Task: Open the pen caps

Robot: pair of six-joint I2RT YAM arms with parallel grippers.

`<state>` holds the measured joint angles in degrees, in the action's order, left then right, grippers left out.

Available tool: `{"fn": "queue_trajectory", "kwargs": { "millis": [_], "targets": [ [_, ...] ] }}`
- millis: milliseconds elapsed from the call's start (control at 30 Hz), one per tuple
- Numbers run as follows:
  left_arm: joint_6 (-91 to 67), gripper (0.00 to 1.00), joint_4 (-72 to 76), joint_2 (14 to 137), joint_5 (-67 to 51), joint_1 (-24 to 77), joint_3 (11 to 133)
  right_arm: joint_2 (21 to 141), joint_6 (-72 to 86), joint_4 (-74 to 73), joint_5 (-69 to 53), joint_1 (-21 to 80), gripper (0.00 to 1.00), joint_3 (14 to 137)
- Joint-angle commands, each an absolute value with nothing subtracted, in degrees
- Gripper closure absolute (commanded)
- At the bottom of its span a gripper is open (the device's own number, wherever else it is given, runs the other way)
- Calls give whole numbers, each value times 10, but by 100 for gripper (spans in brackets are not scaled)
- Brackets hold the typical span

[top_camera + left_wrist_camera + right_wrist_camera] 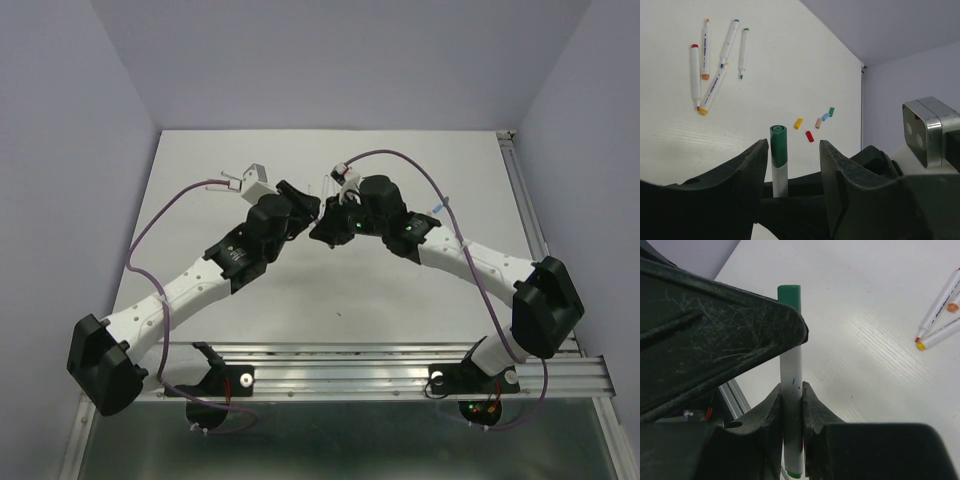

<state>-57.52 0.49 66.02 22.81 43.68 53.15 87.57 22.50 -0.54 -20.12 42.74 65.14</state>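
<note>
1. Holding arrangement. The right tool (792,394) is pressed together on the white pen body (791,371). It pinches low on the barrel, so the capped end projects free toward 12 o'clock in the right wrist view. This exposes the green cap (789,296) to the opposite arm. Judgement: the body is anchored on one side so that the cap can be drawn off along the pen's axis from the other.

2. Left tool (793,156). The fingers are spread, one at 9 o'clock and one at 3 o'clock of the green cap, with a clear gap only on the 3 o'clock side. The tool touches nothing and holds nothing. Judgement: the fingers bracket the cap ready to close on it, and the cap is not yet off.

3. Location of task items. The green cap is seated on the held pen, raised above the table (790,60). Five loose caps (818,123) (yellow, red, pink, blue, green) lie clustered on the table to the right of the held cap in the left wrist view. Five uncapped pens (695,75) lie grouped at 11 o'clock, well apart from that cluster. Judgement: this pen is the last one left to open
</note>
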Motion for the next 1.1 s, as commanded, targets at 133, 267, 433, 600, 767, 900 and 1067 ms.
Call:
{"fn": "queue_trajectory", "kwargs": {
  "millis": [133,267,433,600,767,900,1067],
  "targets": [
    [-564,44,4,672,249,439,566,838,240,3,-233,432,99,654],
    [-568,56,4,666,255,439,562,828,250,11,-246,432,99,645],
    [-570,76,4,667,255,439,562,828,250,5,-274,432,99,644],
    [-567,84,2,667,271,439,562,816,247,-15,-291,432,99,628],
    [-558,95,-16,669,316,438,576,776,237,-39,-323,432,99,587],
    [-552,100,-20,683,365,413,595,738,232,-71,-385,432,99,534],
    [-548,100,-15,723,339,354,627,674,250,-88,-428,433,99,447]
  ]
}}
